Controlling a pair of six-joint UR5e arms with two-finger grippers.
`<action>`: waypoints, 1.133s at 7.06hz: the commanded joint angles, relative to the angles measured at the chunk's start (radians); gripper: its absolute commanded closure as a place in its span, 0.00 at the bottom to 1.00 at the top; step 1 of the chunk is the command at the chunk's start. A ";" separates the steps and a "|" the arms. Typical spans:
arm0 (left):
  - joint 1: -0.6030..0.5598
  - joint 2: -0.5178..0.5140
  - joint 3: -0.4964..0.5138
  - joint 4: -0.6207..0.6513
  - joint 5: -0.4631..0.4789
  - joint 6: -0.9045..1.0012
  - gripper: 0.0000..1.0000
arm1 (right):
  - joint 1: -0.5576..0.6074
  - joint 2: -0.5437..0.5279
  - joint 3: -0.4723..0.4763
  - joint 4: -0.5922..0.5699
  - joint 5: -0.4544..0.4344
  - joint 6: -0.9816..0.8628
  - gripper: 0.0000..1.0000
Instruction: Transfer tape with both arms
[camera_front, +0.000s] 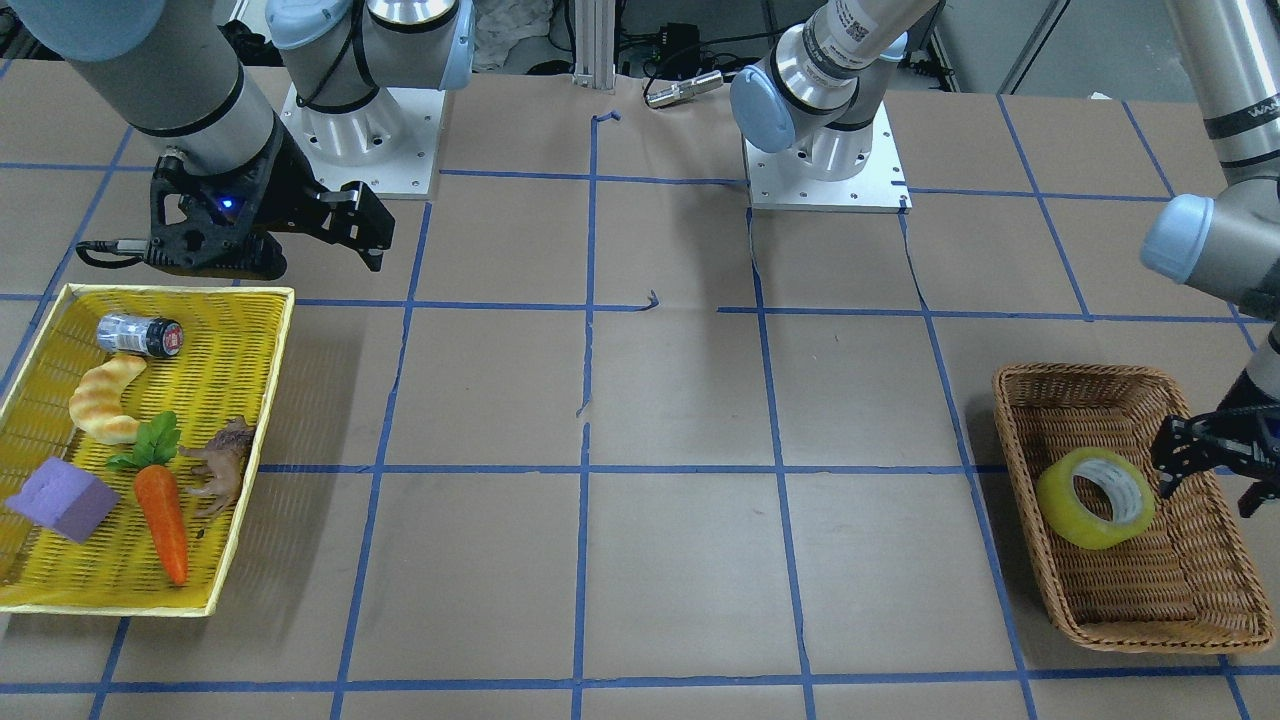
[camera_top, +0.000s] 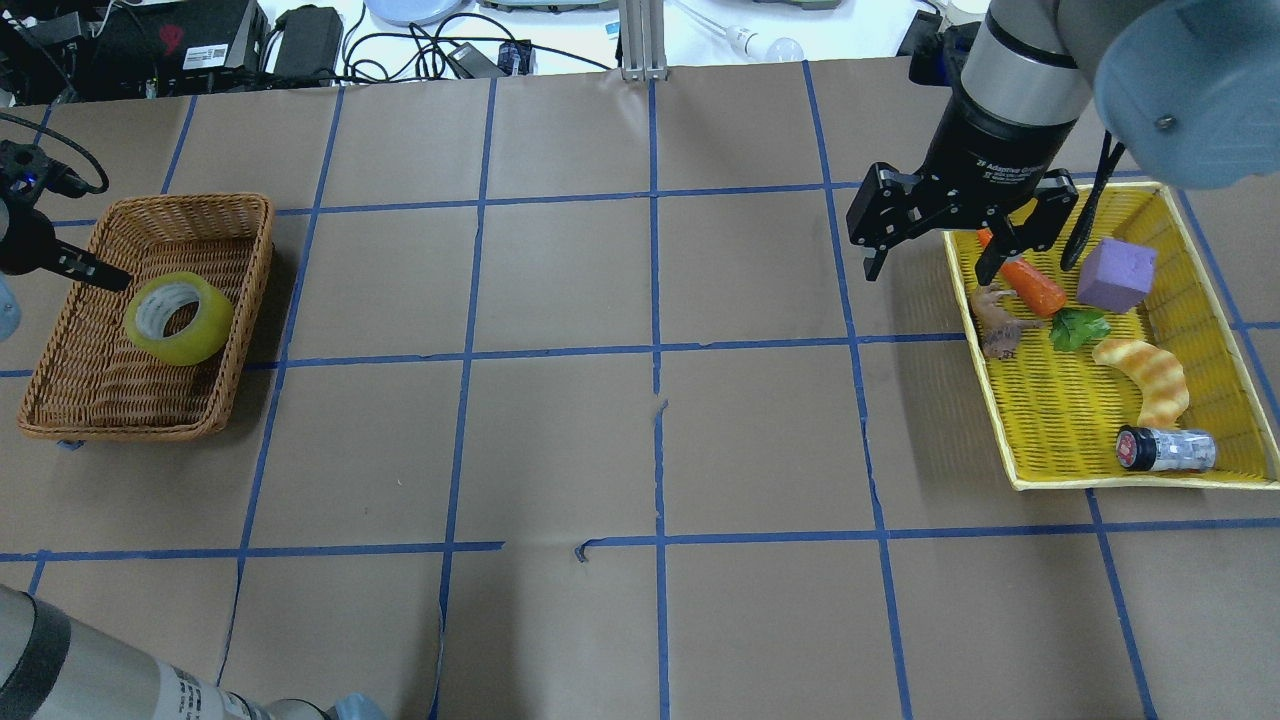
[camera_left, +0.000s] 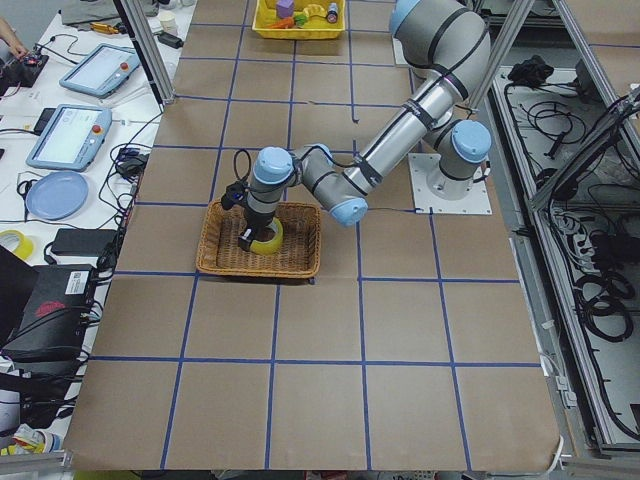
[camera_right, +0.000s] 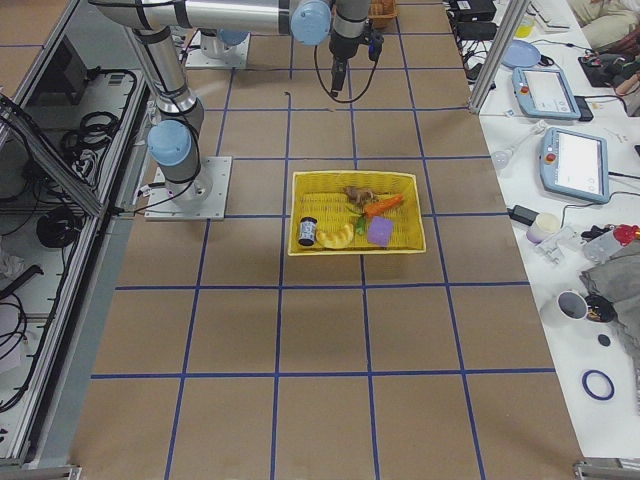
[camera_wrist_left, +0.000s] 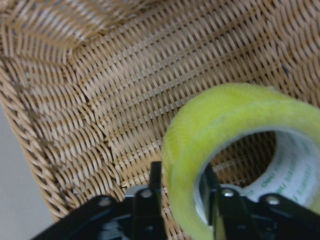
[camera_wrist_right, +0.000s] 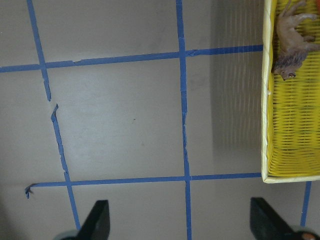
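Observation:
The tape (camera_front: 1095, 497), a yellow roll with a white core, lies tilted in the brown wicker basket (camera_front: 1105, 385); it also shows in the overhead view (camera_top: 180, 317). My left gripper (camera_front: 1162, 486) reaches over that basket from its outer side. In the left wrist view its fingers (camera_wrist_left: 146, 200) appear one outside and one inside the core, open above the roll's wall (camera_wrist_left: 210, 115). My right gripper (camera_top: 928, 270) is open and empty. It hovers above the table beside the yellow basket (camera_top: 1100, 478), as the right wrist view (camera_wrist_right: 182, 225) also shows.
The yellow basket (camera_front: 250, 400) holds a carrot (camera_front: 163, 520), a croissant (camera_front: 105, 400), a purple block (camera_front: 62, 498), a toy animal (camera_front: 222, 465) and a small jar (camera_front: 140, 335). Blue tape lines grid the brown table between the two baskets.

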 joint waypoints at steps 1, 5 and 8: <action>-0.072 0.053 0.060 -0.129 0.026 -0.171 0.00 | 0.001 0.001 0.002 -0.011 -0.001 0.001 0.00; -0.370 0.231 0.090 -0.525 0.070 -0.712 0.00 | -0.001 0.001 0.000 -0.012 -0.010 0.006 0.00; -0.626 0.318 0.085 -0.688 0.067 -1.057 0.00 | 0.004 0.001 0.002 -0.009 -0.052 0.005 0.00</action>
